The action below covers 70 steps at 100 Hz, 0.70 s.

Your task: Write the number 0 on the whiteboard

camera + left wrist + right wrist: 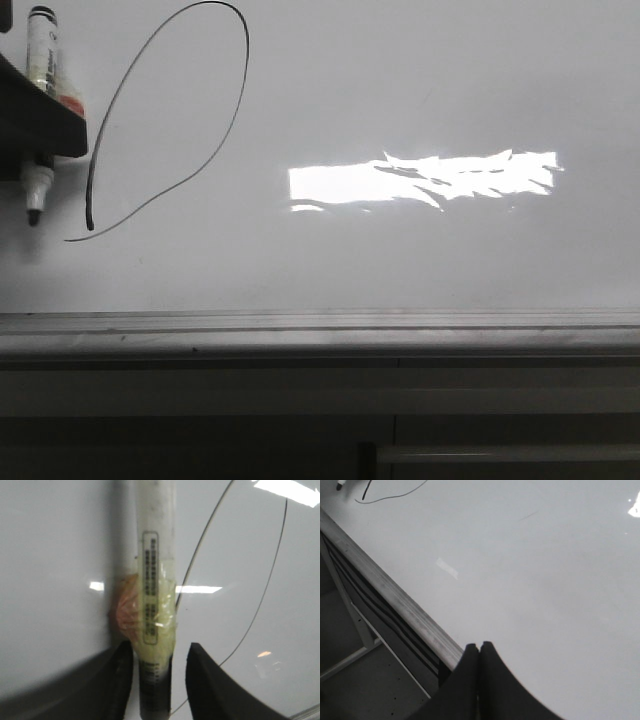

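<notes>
The number 0 (165, 120) lies in the far left part of the whiteboard (400, 80). The marker (38, 120) stands just left of it, its tip beside the loop's lower end, between the left gripper's open fingers. The ledge (320, 330) runs along the near edge of the board. The right gripper (479, 652) hangs over this ledge, well apart from the loop.

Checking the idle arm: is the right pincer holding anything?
No, the right pincer is shut on nothing, its fingertips pressed together above the whiteboard.

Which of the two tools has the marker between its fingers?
The left tool: its fingers stand open around the marker. The right tool is shut on nothing, over the whiteboard.
</notes>
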{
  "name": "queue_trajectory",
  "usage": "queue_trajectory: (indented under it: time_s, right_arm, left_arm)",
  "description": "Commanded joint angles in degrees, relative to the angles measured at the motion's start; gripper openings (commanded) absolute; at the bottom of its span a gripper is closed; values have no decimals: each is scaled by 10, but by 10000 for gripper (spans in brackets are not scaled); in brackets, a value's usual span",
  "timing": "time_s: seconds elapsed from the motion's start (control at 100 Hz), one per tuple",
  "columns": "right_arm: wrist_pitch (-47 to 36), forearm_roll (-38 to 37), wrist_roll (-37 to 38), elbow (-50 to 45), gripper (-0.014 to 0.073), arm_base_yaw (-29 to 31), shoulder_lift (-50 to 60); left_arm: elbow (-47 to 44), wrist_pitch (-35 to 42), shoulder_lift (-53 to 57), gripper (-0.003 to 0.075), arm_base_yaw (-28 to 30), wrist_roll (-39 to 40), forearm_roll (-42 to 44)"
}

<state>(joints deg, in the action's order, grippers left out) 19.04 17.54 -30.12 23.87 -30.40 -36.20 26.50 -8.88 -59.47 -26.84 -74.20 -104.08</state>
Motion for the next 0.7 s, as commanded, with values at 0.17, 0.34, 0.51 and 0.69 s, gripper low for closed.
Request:
queue_trajectory:
  time_s: [0.17, 0.34, 0.51, 0.69]
  right_arm:
    - [-44, 6, 2, 16, -69, 4, 4]
    - [-36, 6, 2, 16, -69, 4, 34]
    - [-8, 4, 2, 16, -69, 4, 73]
    - [-9, -2, 2, 16, -69, 4, 163]
  left_arm:
    - [13, 7, 5, 383, 0, -1, -3]
    - [11, -29, 37, 383, 0, -1, 30]
    - [-2, -39, 99, 351, 0, -1, 52]
    - [-32, -40, 198, 50, 0, 0, 59]
